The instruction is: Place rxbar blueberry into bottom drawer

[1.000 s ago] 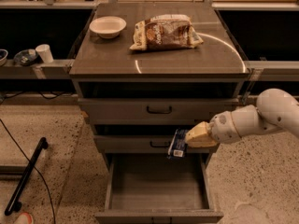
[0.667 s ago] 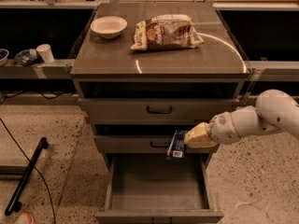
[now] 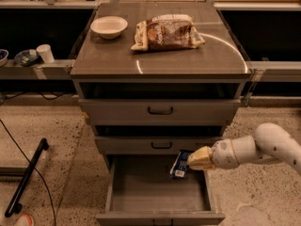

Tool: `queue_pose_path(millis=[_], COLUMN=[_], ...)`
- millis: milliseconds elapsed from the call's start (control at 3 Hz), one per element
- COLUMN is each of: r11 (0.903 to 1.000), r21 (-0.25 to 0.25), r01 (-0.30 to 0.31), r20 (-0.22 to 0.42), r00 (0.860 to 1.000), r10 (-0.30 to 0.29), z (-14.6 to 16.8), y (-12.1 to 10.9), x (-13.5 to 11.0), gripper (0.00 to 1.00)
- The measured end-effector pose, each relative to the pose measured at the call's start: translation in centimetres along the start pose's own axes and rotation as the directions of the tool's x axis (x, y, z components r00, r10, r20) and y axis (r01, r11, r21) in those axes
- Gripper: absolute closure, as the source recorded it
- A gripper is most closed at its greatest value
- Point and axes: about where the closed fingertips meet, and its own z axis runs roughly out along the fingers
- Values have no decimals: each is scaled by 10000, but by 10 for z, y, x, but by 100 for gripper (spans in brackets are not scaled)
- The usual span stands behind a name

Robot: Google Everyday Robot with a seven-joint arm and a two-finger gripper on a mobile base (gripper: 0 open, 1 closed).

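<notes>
The rxbar blueberry, a small blue wrapper with white print, hangs upright from my gripper, which is shut on its right edge. The white arm reaches in from the right. The bar hangs over the right rear part of the bottom drawer, which is pulled open and shows a plain grey interior. The bar is above the drawer floor, just below the middle drawer's front.
A grey cabinet top holds a white bowl and a brown-and-white snack bag. The top drawer is closed. A black bar lies on the floor at left. A cup stands on a left ledge.
</notes>
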Motion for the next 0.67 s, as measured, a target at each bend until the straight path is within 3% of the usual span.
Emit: queue_pose_path(millis=[667], r11=[9908], r21=[919], r01=[-994], r20=[28], r00=[9950], r10=[996], z=[43], y=[108], x=[-16], gripper=[100])
